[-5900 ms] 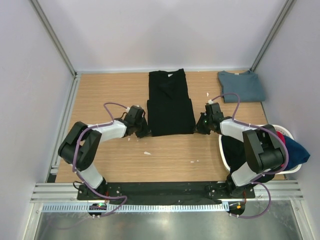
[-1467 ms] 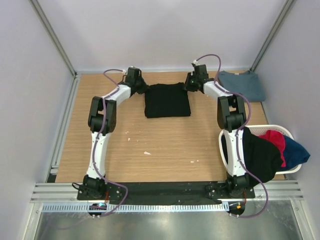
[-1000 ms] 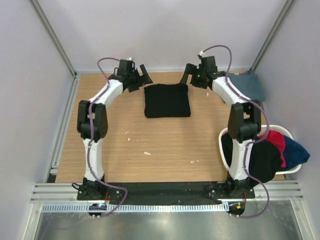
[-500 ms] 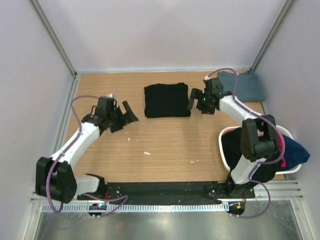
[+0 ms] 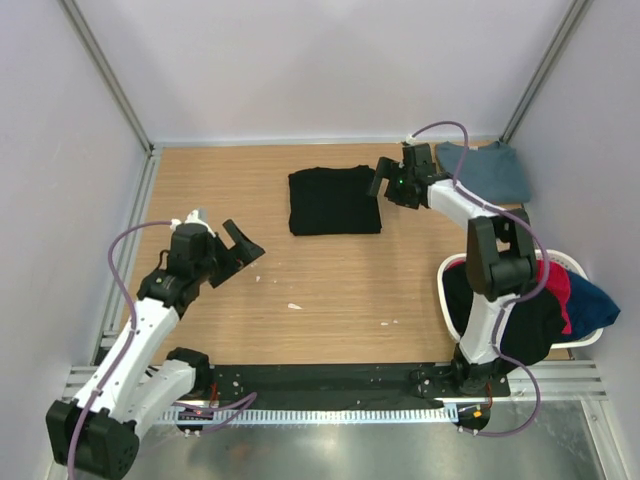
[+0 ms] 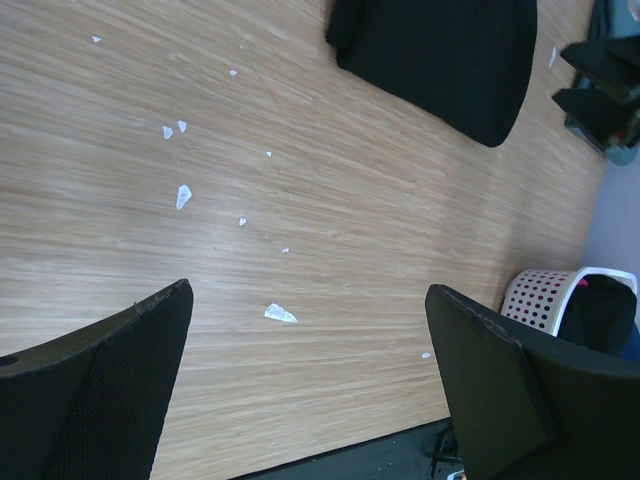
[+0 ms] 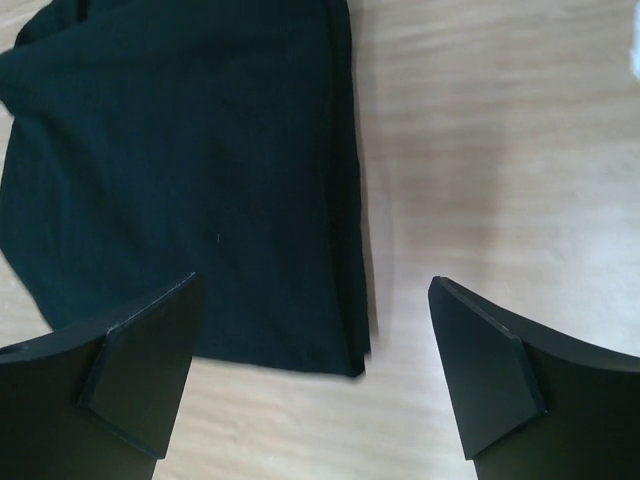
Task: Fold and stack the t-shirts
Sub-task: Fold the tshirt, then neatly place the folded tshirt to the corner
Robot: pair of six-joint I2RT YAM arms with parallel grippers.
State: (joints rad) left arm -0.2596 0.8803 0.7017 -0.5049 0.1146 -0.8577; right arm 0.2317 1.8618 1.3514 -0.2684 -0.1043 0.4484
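Right gripper (image 5: pixel 381 184): fingers apart, hovering at black shirt (image 5: pixel 334 200) 3 o'clock edge, probably for a stacking grab.
Left gripper (image 5: pixel 241 249): fingers apart, holding nothing, waiting at 8 o'clock.

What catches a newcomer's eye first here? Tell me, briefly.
A black t-shirt, folded into a neat square, lies at the far middle of the table, with the open right gripper beside its right edge. A folded slate-blue t-shirt sits in the far right corner, and a white basket at the near right overflows with black, red and blue clothes.

L end effector (image 5: pixel 243 243) open, R end effector (image 5: pixel 380 185) open, arm outstretched
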